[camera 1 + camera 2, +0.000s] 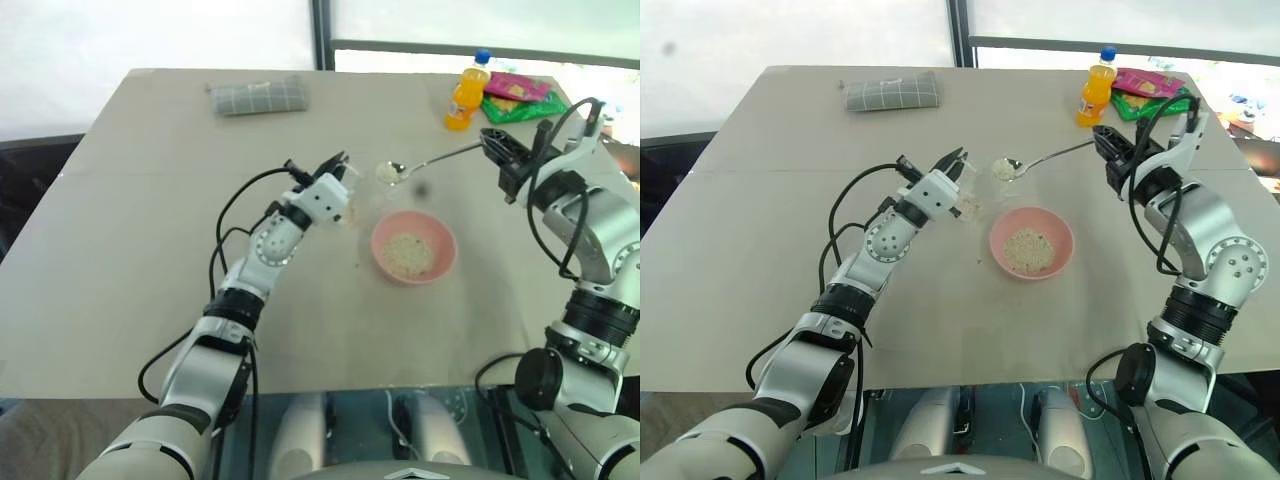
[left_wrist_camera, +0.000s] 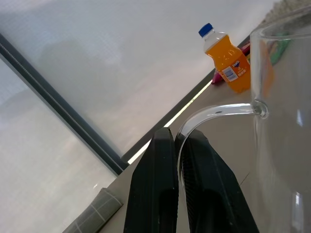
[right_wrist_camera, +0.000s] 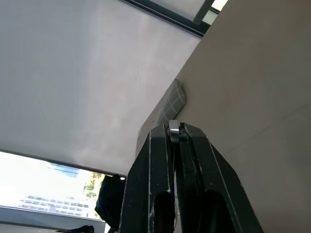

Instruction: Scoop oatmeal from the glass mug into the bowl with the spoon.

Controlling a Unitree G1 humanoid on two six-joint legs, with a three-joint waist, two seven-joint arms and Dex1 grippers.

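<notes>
Left eye view: at the middle of a wide grey-beige desk sits a small round shallow pink bowl, a patch of pale beige, flaky oatmeal lying in its bottom. Just beside the bowl, on its left and slightly behind it, stands a small clear glass mug with a side handle, a little oatmeal visible low inside it. The left gripper is clenched on that curved glass handle, the two black fingers pinching it, as the left wrist view shows. Behind the bowl, a slim shiny silver metal spoon hangs in the air, its small oval head carrying a clump of oatmeal above the mug's rim. The right gripper, well to the bowl's right and behind it, grips the end of the spoon's long handle. Far behind the bowl stand an orange drink bottle with a blue cap and bright snack packets; a folded grey checked cloth lies far back to its left.
</notes>
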